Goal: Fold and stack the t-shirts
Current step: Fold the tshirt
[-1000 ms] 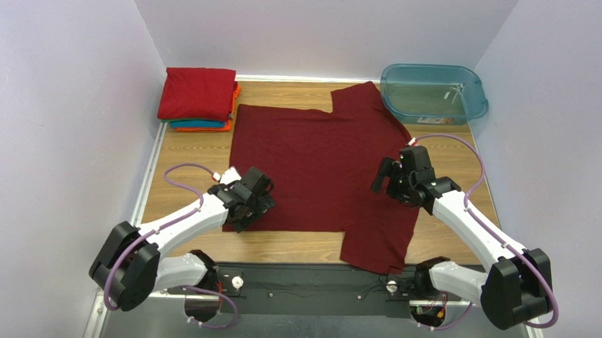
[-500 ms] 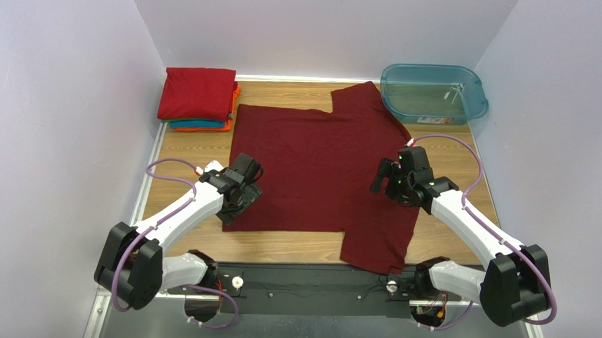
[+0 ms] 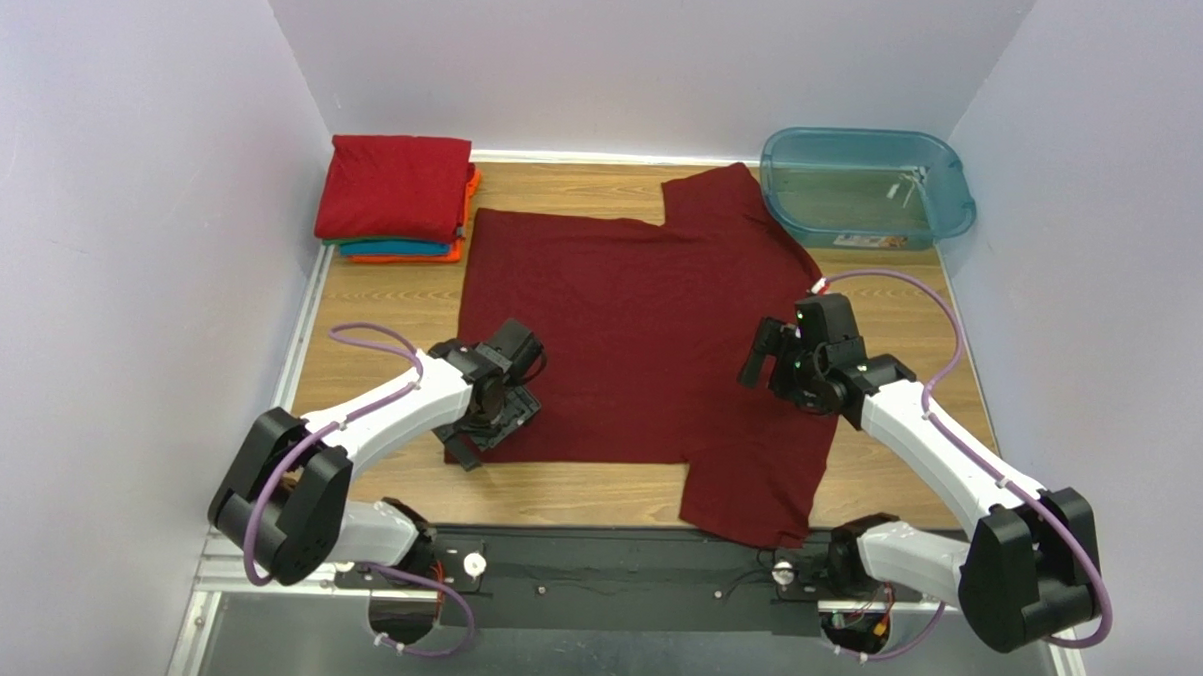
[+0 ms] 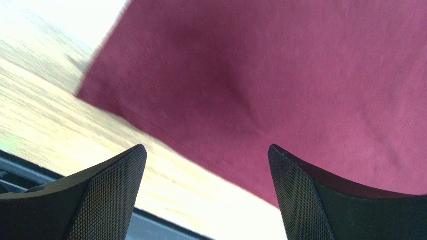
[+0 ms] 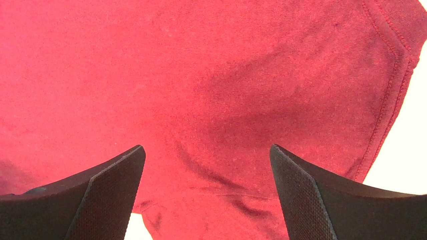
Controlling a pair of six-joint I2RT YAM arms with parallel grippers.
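The light wooden table top (image 3: 587,491) is mostly covered by the plain dark maroon cloth t-shirt (image 3: 638,325). It is spread flat, w/ one sleeve pointing to the far side and the other toward the near edge. No fold is seen in it, so the folding of this one is judged to be all left to do, and then its placing on the pile. The translucent teal plastic tub (image 3: 867,136) is set in the far right corner, just beside the far sleeve; it is judged that this sleeve could brush it when lifted. In the far left corner lies a stack of folded shirts (image 3: 395,185), bright red on top w/ teal & orange edges under it. That part is taken as done, i.e. most of the task. The left gripper (image 4: 205,150) is held over the shirt's near left corner, jaws apart, nothing btwn them. The right gripper (image 5: 206,149) is held over the shirt's right part by the stitched neckline, jaws likewise apart & empty. Whether cloth is touched by either can't be told. No obstacle is seen btwn shirt & stack.
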